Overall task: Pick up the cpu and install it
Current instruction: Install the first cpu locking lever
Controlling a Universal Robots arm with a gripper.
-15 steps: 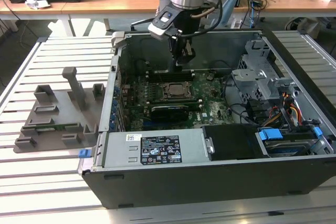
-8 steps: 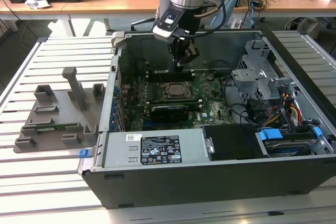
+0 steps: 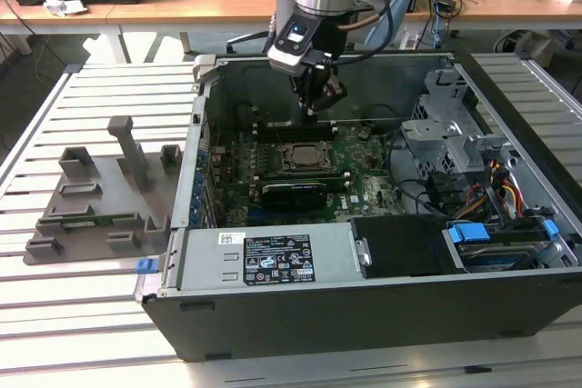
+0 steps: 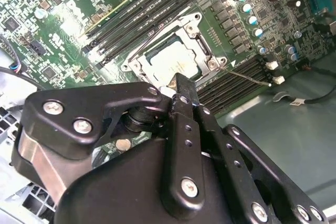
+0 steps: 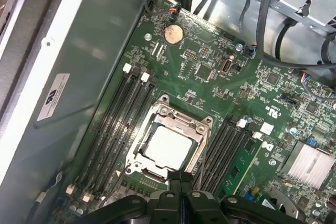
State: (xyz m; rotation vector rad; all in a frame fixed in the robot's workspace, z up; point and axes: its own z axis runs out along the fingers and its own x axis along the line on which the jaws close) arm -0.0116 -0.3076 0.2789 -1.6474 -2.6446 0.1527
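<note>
the computer case (image 3: 364, 315) lies open on its side on the counter (image 3: 82, 315), so the arm can reach down in. the cpu (image 3: 300, 158) sits flat in the socket frame (image 5: 181, 116), near the middle of the exterior view. the end effector (image 3: 314, 108) hangs just above it, closed up tight, holding nothing

The pincer (image 3: 312, 114) hangs in free room over the socket frame (image 5: 181, 119) in the open-topped case (image 3: 364, 324). Memory slots (image 5: 113, 124) flank it; a drive cage (image 3: 446, 115) crowds the exterior view's right, a power supply (image 3: 264, 261) the near side.
</note>
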